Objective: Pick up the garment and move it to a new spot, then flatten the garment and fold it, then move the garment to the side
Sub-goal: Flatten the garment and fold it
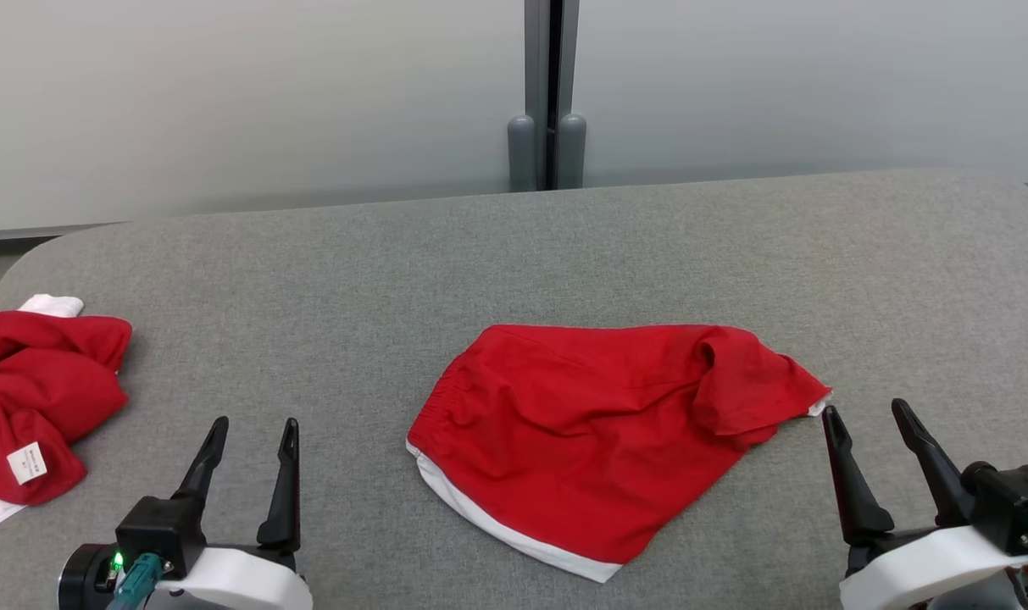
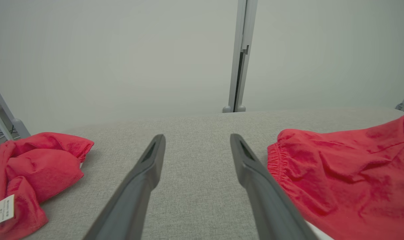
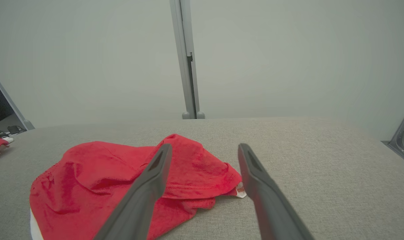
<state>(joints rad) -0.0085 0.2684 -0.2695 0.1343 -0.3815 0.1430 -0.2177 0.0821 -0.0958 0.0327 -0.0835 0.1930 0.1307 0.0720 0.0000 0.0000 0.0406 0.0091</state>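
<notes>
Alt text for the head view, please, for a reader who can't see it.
Red fabric shorts with white trim lie rumpled in the middle of a grey cloth-covered table. The left gripper and right gripper sit at the bottom corners, jaws open and empty. A bunched red garment with a white label lies at the left edge.

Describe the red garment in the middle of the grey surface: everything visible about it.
The red garment looks like shorts in thin, soft cloth, with a gathered elastic waistband at its left end and white trim along the near edge. It lies wrinkled on the grey padded surface, its right end bunched into a fold with a small white tag at the tip. The open right gripper hovers by that tip, not gripping it.
</notes>
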